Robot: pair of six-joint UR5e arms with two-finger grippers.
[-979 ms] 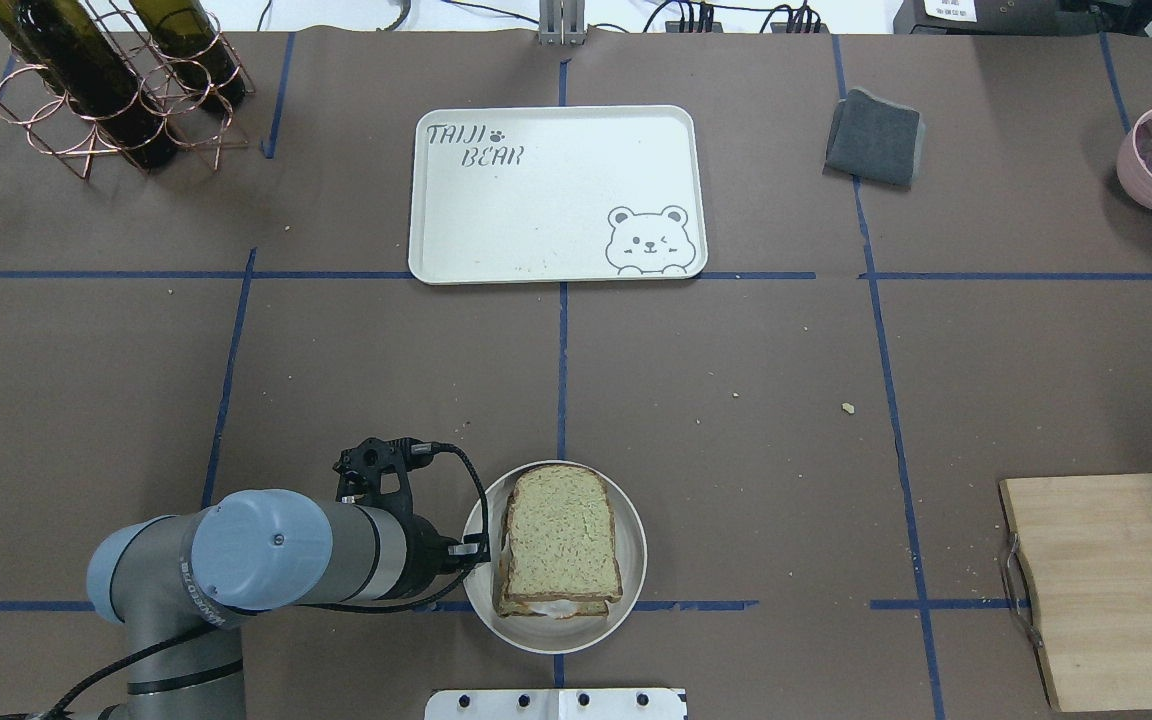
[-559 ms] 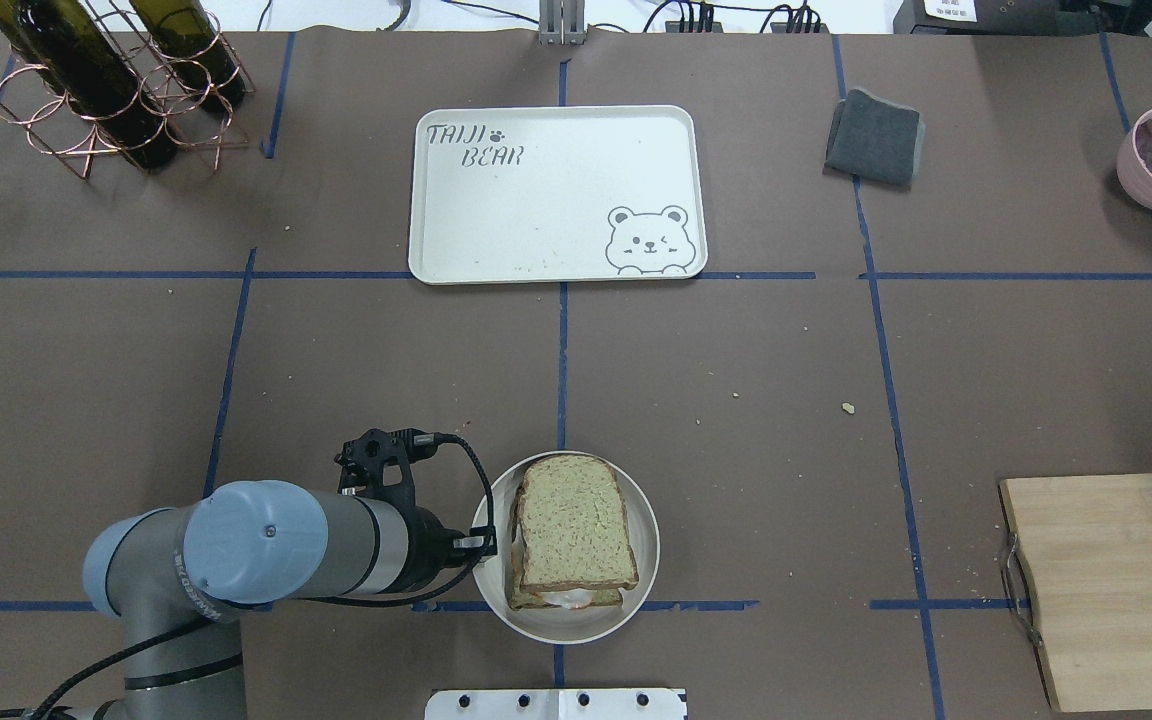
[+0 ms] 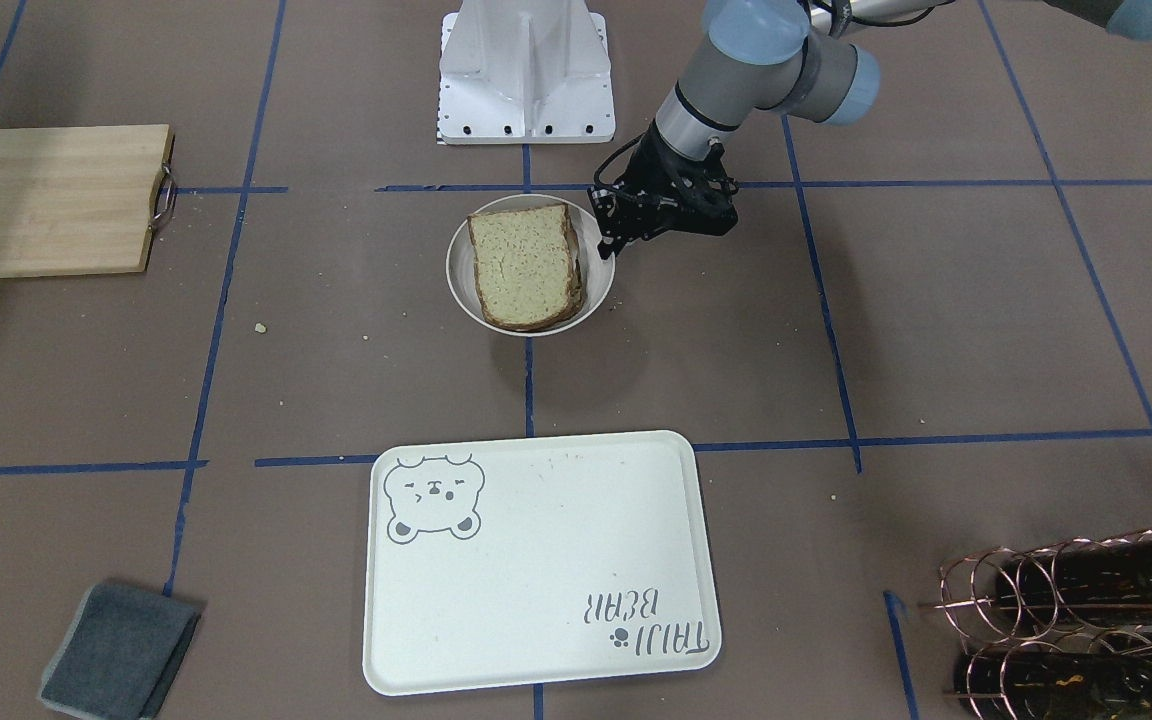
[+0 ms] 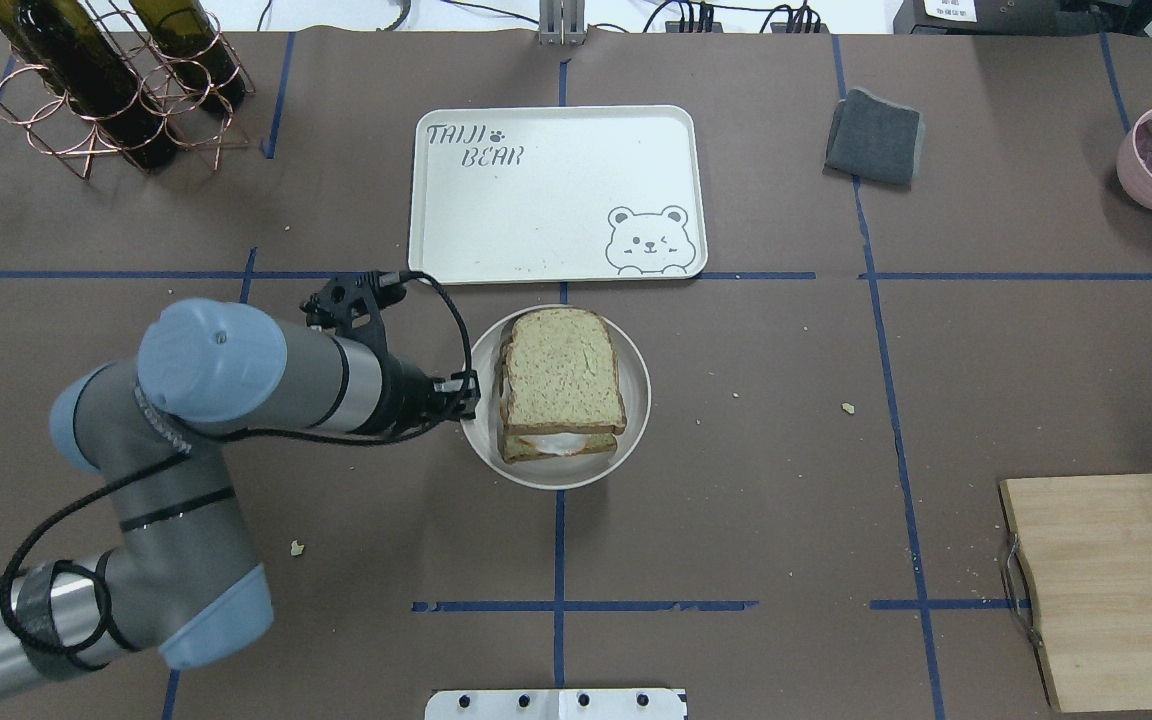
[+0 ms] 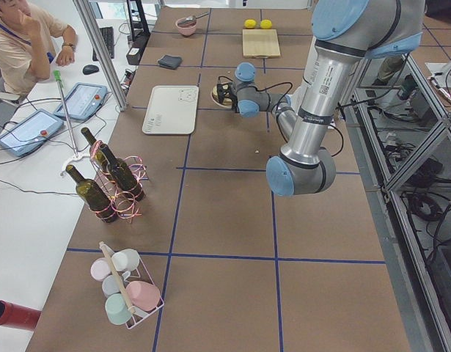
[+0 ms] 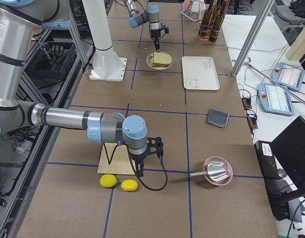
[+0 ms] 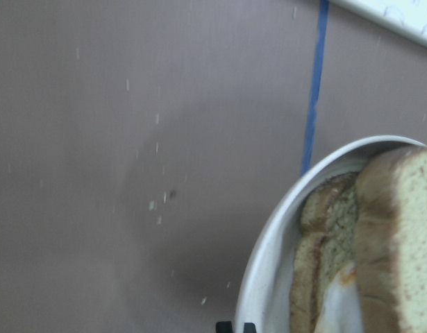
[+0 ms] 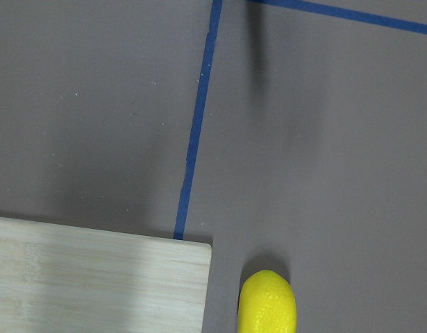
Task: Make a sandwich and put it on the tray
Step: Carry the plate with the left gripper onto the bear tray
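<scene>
Left gripper (image 4: pixel 471 392) clamped on plate (image 4: pixel 639 402) rim, sandwich (image 4: pixel 561 370) aboard, plate near tray (image 4: pixel 536 200). Right gripper (image 6: pixel 142 168) state: cannot tell

In the left wrist view the sandwich (image 7: pixel 380 243) and its plate (image 7: pixel 269 263), right of the jaws, run off the right and bottom edges. Of the left gripper (image 7: pixel 235 326) only two dark tips show — their hold on the rim is hidden. The right gripper (image 6: pixel 141 171) is too small to read; near its jaws a lemon (image 8: pixel 267 302) is cut off below.
</scene>
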